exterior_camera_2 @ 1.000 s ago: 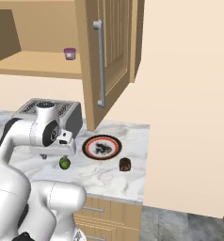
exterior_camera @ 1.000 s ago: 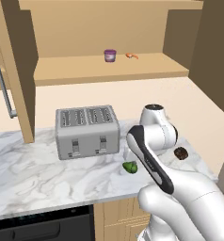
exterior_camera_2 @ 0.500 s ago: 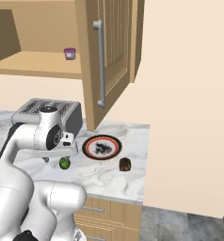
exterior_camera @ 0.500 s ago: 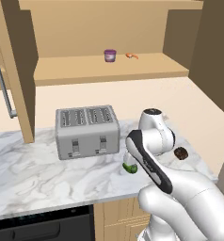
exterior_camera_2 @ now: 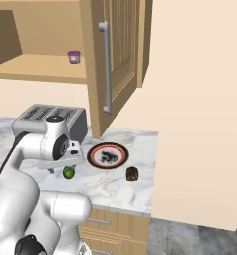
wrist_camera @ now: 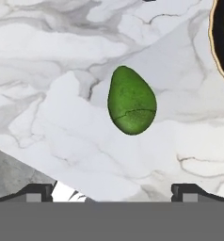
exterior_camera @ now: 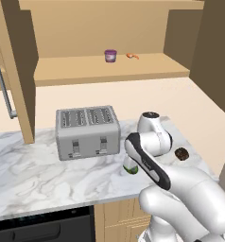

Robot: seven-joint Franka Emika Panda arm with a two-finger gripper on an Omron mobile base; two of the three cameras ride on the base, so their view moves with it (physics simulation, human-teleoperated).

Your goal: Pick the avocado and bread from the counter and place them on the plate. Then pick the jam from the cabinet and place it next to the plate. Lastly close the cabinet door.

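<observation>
The green avocado [wrist_camera: 132, 101] lies on the white marble counter [wrist_camera: 52, 56], just ahead of my open gripper [wrist_camera: 113, 188], between the lines of its two fingertips and untouched. From the right base it is the avocado [exterior_camera_2: 68, 173] directly under my hand, left of the orange-rimmed plate [exterior_camera_2: 108, 156]. The dark brown bread [exterior_camera_2: 132, 174] sits in front of the plate's right side, also the bread [exterior_camera: 181, 154] near the counter's right edge. The purple jam [exterior_camera: 110, 56] stands on the cabinet shelf [exterior_camera: 86, 71]. The cabinet door [exterior_camera_2: 118, 60] is swung open.
A silver toaster [exterior_camera: 88, 131] stands on the counter behind and left of the avocado [exterior_camera: 130, 168]. A tiny orange item [exterior_camera: 132, 56] lies right of the jam. The open door's bar handle [exterior_camera_2: 106, 69] hangs above the plate. The plate's rim [wrist_camera: 222, 37] is near my hand.
My arm has lowered a little, bringing the hand closer over the avocado. The jaws stayed open; no object has moved.
</observation>
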